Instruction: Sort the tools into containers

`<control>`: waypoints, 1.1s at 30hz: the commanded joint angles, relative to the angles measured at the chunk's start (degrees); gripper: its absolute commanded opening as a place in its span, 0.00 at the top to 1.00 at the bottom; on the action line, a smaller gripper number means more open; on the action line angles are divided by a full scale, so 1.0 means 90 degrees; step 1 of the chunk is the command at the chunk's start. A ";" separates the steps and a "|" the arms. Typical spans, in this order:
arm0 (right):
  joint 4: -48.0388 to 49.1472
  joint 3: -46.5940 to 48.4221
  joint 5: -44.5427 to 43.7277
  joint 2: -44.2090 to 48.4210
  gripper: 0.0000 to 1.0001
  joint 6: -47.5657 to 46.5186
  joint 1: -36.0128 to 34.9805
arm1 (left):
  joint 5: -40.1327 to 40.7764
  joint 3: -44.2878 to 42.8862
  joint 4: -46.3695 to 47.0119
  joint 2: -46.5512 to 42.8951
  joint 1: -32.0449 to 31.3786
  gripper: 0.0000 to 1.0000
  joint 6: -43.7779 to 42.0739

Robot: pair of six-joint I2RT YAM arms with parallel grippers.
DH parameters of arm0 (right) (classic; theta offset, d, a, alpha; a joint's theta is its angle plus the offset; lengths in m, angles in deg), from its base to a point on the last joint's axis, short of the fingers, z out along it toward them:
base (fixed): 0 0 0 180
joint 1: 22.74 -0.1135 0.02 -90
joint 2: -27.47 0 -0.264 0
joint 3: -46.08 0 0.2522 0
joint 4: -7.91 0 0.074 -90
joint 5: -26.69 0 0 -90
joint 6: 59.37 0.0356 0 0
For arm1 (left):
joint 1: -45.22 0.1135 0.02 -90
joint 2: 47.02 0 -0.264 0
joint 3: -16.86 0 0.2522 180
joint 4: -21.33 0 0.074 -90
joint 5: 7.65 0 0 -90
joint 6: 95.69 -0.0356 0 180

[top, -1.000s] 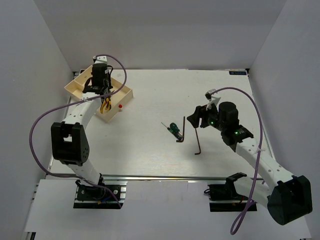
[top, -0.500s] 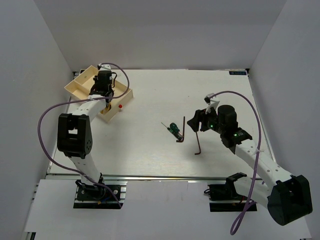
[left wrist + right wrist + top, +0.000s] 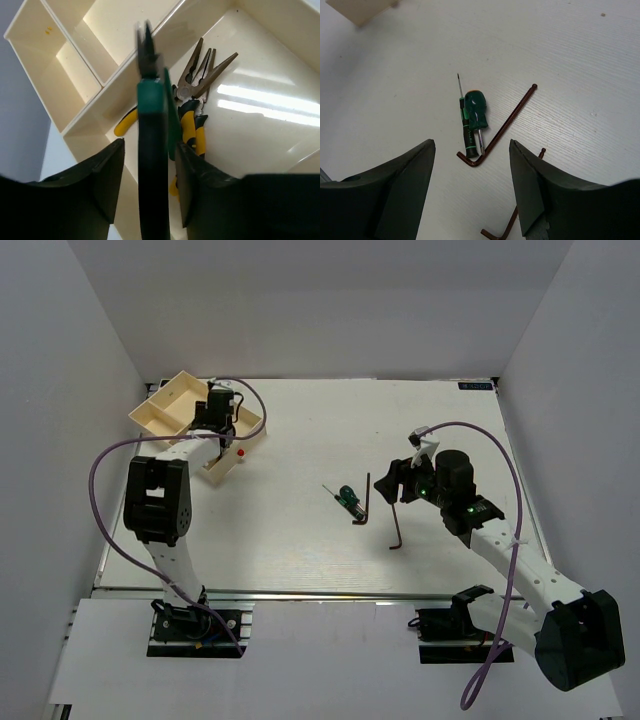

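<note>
**Far left, at the tray: pliers stand between parted fingers**

Over the cream tray [image 3: 160, 415] at the far-left corner of the tabletop [image 3: 300, 430], the overhead view hides what sits between the left fingers [image 3: 102, 185]. The left wrist view shows it: green-handled pliers [image 3: 152, 165], blurred, upright, nose pointing away. There is a gap on their left side, so these fingers are partly apart and not clamped. Beneath, in one compartment, lie yellow-handled pliers [image 3: 188, 125], two as best the tangle lets me count. One red knob [image 3: 241, 452] sits just beside the tray. At mid-tabletop the overhead view suggests a single screwdriver. The right wrist view shows two, a stubby green one [image 3: 476, 110] lying against a thin striped one [image 3: 466, 130]. Two dark hex keys [image 3: 507, 117] [image 3: 397, 525] lie there as well. The right fingers [image 3: 405, 190] hover above them, wide apart and holding nothing. A dark label [image 3: 476, 386] at the far-right corner is too small to read.
</note>
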 commanded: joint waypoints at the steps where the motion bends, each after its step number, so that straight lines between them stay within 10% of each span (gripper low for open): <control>1: 0.0268 -0.0087 0.0080 0.0069 0.33 0.0010 -0.0010 | 0.0004 -0.0270 -0.0041 -0.0427 -0.0008 0.43 0.0160; 6: 0.0220 -0.0058 0.0080 0.0098 0.33 0.0000 -0.0020 | -0.0338 -0.0357 -0.0207 -0.0778 -0.0067 0.18 0.0501; 18: 0.0005 -0.0058 -0.0037 0.0411 0.33 0.0020 -0.0020 | -0.1919 -0.0465 -0.0841 -0.1921 -0.0067 0.05 0.1391; 33: -0.0865 0.0070 -0.0974 0.0509 0.36 0.0312 0.0009 | -0.6119 0.0414 -0.2247 -0.4704 -0.0067 0.02 0.2242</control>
